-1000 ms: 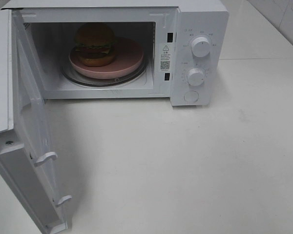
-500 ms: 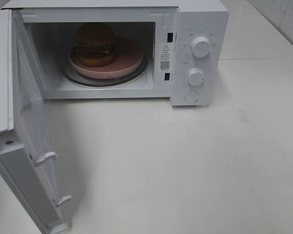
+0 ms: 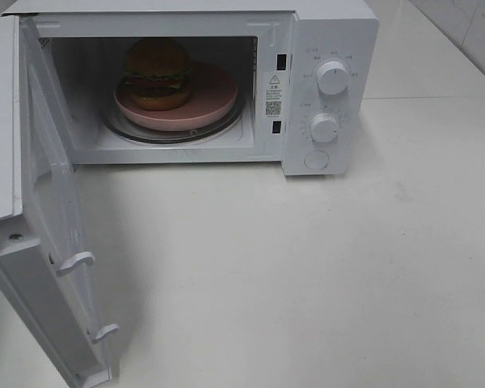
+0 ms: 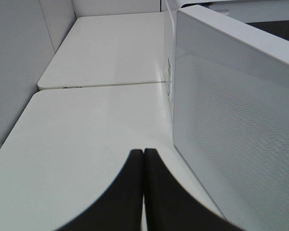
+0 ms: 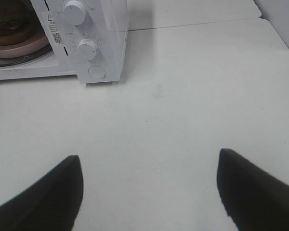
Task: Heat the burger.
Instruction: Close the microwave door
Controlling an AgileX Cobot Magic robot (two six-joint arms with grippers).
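The burger [image 3: 155, 73] sits on a pink plate [image 3: 206, 101] on the glass turntable inside the open white microwave [image 3: 331, 32]. Its door [image 3: 48, 234] stands swung wide open to the left. Neither gripper shows in the exterior high view. In the left wrist view my left gripper [image 4: 143, 159] is shut and empty, beside the outer face of the door [image 4: 241, 125]. In the right wrist view my right gripper [image 5: 149, 166] is open and empty above the table, in front of the microwave's control panel [image 5: 86, 48]; the burger [image 5: 9, 26] and plate [image 5: 19, 48] show at the edge.
Two knobs [image 3: 333, 77] [image 3: 324, 127] and a round button [image 3: 316, 159] are on the microwave's right panel. The white table [image 3: 307, 275] stretches in front. A seam to a second table [image 4: 101, 85] lies left of the microwave. A tiled wall [image 3: 469, 24] is at the back right.
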